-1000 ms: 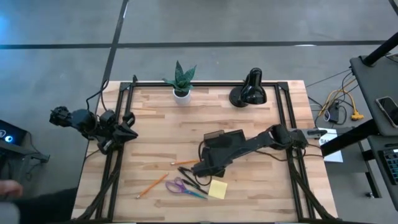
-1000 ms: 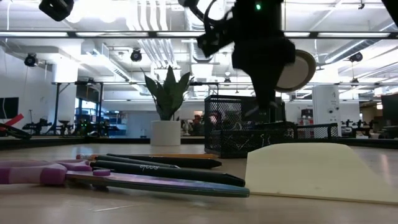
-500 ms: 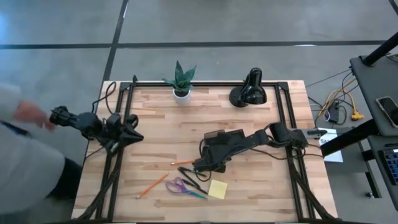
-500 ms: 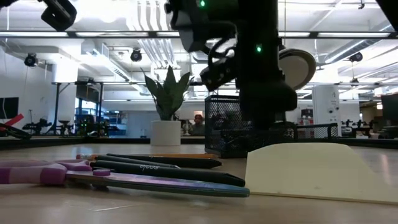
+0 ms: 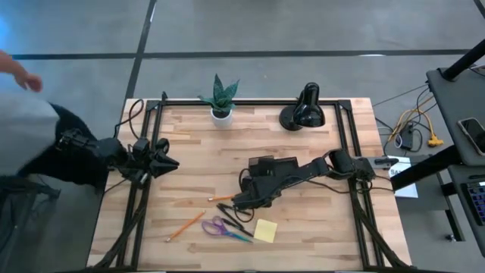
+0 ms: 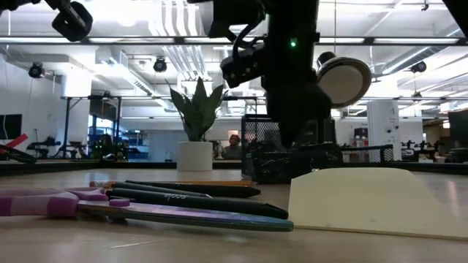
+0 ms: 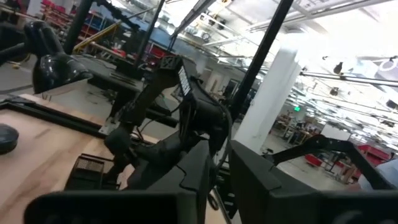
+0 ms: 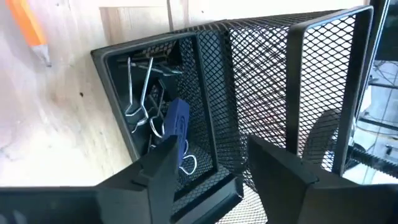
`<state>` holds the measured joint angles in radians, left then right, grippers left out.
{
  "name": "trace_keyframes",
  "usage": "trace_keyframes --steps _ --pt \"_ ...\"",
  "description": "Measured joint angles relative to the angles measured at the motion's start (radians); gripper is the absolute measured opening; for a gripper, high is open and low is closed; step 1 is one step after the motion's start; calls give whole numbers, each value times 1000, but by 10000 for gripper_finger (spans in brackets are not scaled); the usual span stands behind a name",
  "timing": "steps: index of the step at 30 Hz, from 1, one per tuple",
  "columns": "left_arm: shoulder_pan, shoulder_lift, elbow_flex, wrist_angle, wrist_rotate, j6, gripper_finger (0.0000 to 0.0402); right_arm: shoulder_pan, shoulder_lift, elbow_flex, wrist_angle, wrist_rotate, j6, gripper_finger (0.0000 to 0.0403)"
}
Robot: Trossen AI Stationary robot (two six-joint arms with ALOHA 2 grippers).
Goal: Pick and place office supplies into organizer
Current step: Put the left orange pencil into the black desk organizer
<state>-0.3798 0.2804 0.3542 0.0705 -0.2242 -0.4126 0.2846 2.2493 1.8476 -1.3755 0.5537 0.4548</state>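
Right gripper (image 5: pixel 241 199): I have it over the organizer (image 5: pixel 265 171), at the end facing the loose supplies; fingers spread wide, nothing between them.
Small compartment: binder clips (image 8: pixel 168 124) lie inside.
Next target: pens (image 5: pixel 231 219) at about 6 o'clock from my gripper, long axis diagonal.
Nearer arm: right.
Left gripper (image 5: pixel 163 161): parked at the table's 9 o'clock edge, nearly closed, empty.

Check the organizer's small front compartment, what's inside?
In the right wrist view, the mesh organizer holds binder clips, silver wire handles up, plus one blue block. The right gripper, open, hangs over it; its fingers cover the compartment's near corner.
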Motion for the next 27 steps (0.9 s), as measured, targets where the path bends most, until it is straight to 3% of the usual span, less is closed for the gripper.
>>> trace_keyframes --steps 7,13,17,27 --pt "0 22 0 -38 -25 0 84 35 -22 9 -81 0 12 205" --pt "0 36 -3 -393 28 -165 87 122 -97 6 -105 -67 126 205" --pt "-2 91 -3 -533 93 -253 76 192 -107 12 -95 -111 170 205" --pt "-125 406 40 -432 193 -346 47 282 -94 -10 11 -160 225 205"
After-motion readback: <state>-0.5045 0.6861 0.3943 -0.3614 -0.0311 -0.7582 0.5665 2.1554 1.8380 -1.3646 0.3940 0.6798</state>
